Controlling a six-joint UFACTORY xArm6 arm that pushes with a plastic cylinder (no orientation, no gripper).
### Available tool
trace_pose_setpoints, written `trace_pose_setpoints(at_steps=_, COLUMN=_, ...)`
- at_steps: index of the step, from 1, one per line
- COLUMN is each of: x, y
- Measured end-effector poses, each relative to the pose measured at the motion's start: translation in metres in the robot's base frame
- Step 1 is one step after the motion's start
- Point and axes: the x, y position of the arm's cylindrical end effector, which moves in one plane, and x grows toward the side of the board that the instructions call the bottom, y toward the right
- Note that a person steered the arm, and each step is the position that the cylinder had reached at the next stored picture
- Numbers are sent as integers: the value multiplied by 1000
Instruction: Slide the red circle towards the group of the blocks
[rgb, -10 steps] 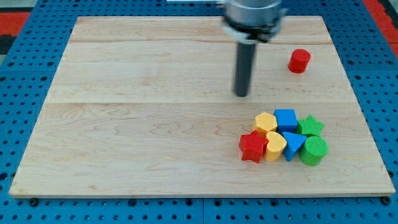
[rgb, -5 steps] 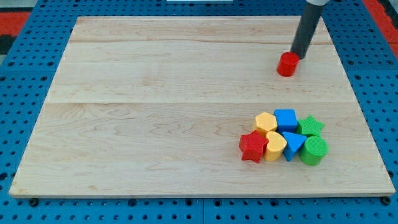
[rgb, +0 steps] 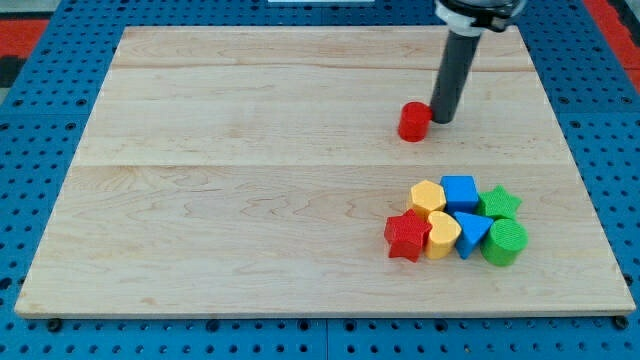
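Note:
The red circle (rgb: 414, 122) sits on the wooden board (rgb: 250, 180), right of centre in the upper half. My tip (rgb: 441, 119) touches its right side, the dark rod rising toward the view's top. The group of blocks lies lower right: a red star (rgb: 406, 236), a yellow hexagon (rgb: 427, 196), a yellow heart (rgb: 443, 234), a blue cube (rgb: 460, 191), a blue triangle (rgb: 471, 233), a green star (rgb: 499, 203) and a green cylinder (rgb: 504, 242). The red circle is well above the group and slightly to its left.
The board rests on a blue pegboard surface (rgb: 40, 150) that surrounds it on all sides.
My tip went from the board's middle to the red circle's upper right and pushed it left and slightly down, from the upper right toward the centre.

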Motion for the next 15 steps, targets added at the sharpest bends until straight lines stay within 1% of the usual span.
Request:
trace_pose_setpoints(at_steps=1, x=9, y=-34)
trace_pose_setpoints(at_steps=3, x=13, y=-109)
trace_pose_setpoints(at_steps=5, x=38, y=-156)
trace_pose_setpoints(at_steps=6, x=39, y=-184)
trace_pose_setpoints(at_steps=8, x=102, y=-173)
trace_pose_setpoints(at_steps=9, x=119, y=-173)
trace_pose_setpoints(at_steps=10, x=125, y=-201)
trace_pose_setpoints(at_steps=11, x=131, y=-201)
trace_pose_setpoints(at_steps=12, x=120, y=-201)
trace_pose_setpoints(at_steps=13, x=119, y=-180)
trace_pose_setpoints(at_steps=15, x=119, y=-114)
